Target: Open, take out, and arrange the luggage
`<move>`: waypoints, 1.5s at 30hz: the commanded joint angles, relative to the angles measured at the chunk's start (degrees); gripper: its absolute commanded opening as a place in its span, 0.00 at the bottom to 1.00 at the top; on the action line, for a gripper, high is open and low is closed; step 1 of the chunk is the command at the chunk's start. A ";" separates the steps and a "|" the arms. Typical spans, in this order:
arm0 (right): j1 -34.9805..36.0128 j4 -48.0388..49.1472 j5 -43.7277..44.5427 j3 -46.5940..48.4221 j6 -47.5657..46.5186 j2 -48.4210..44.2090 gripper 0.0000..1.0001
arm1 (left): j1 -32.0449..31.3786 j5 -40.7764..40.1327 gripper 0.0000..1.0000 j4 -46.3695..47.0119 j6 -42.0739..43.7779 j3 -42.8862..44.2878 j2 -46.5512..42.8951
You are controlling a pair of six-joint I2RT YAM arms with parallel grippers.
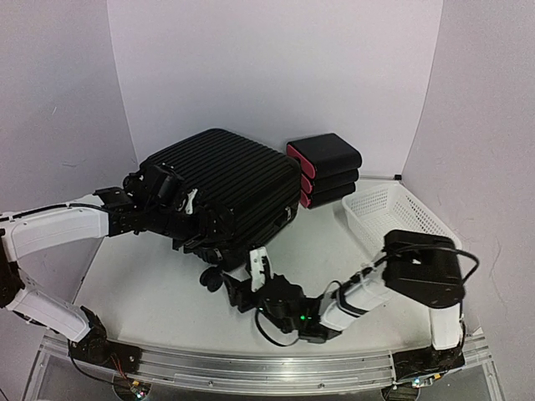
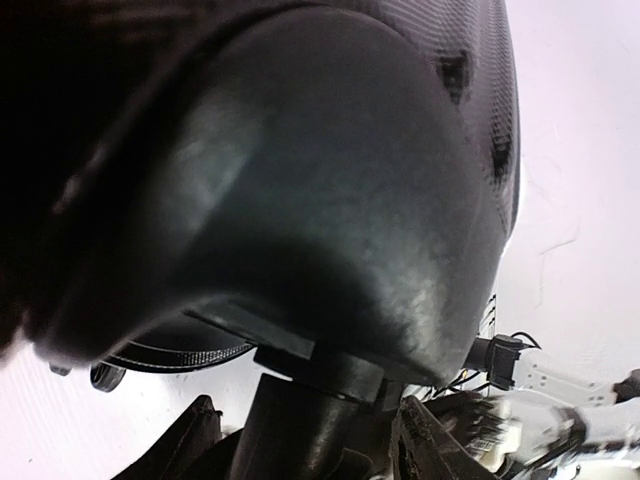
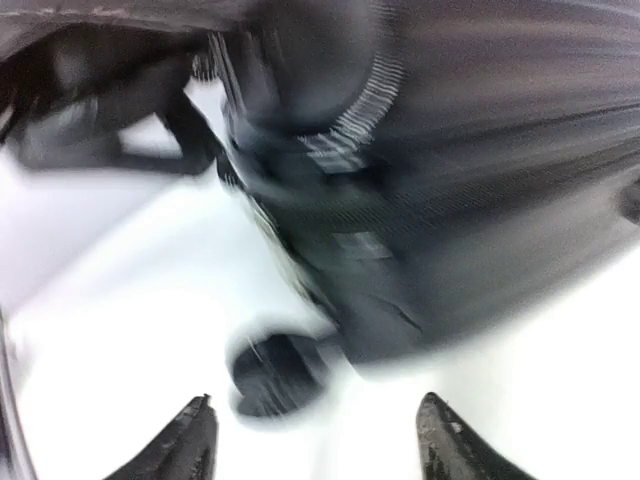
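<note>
The luggage (image 1: 234,180) is a big black ribbed suitcase lying tilted on the white table, and it fills most of both wrist views (image 2: 330,180) (image 3: 480,150). My left gripper (image 1: 180,209) is at its left end. In the left wrist view the gripper (image 2: 310,445) is shut on a thick dark wheel (image 2: 320,420) under the shell. My right gripper (image 1: 249,271) is low at the luggage's near corner. It stands open (image 3: 315,440), with nothing between its fingers, and a small black wheel (image 3: 275,370) lies just ahead of them. The right wrist view is blurred.
Three black boxes with pink fronts (image 1: 326,167) are stacked behind the luggage on the right. A white mesh basket (image 1: 393,217) stands at the right side of the table (image 1: 142,292). White walls close in the back and sides.
</note>
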 commanded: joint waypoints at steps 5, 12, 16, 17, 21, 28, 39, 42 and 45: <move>-8.28 -57.84 -11.82 -7.04 -0.66 -32.39 0.90 | -1.07 1.59 0.26 3.97 0.55 -2.46 -8.20; -24.58 -91.93 -32.72 10.51 -7.74 -35.80 0.98 | -1.08 -4.55 0.27 -5.98 2.81 -3.77 -11.34; -34.06 -94.53 -46.12 19.16 -6.27 -33.46 0.98 | -1.03 -6.33 0.28 -7.00 1.27 -7.67 -15.90; -36.56 -95.04 -48.39 22.94 -4.99 -31.22 0.98 | -1.07 -6.61 0.29 -7.45 0.98 -8.36 -16.81; -40.63 -95.06 -53.84 33.61 -2.40 -23.67 0.98 | -1.08 -8.12 0.41 -11.09 0.74 -9.77 -20.35; -41.45 -88.11 -63.81 45.13 6.01 -10.00 0.98 | -1.08 -13.25 0.79 -22.32 3.50 -6.62 -27.82; -41.90 -85.60 -66.69 53.47 6.10 -1.52 0.98 | 6.28 -18.43 0.99 -33.13 8.95 6.62 -24.85; -43.17 -85.67 -66.69 55.40 7.05 0.25 0.98 | 16.76 -10.68 0.99 -30.88 12.13 8.18 -21.63; -43.89 -85.84 -67.18 58.72 8.05 2.96 0.98 | 20.34 -8.48 0.99 -27.00 12.71 9.23 -19.01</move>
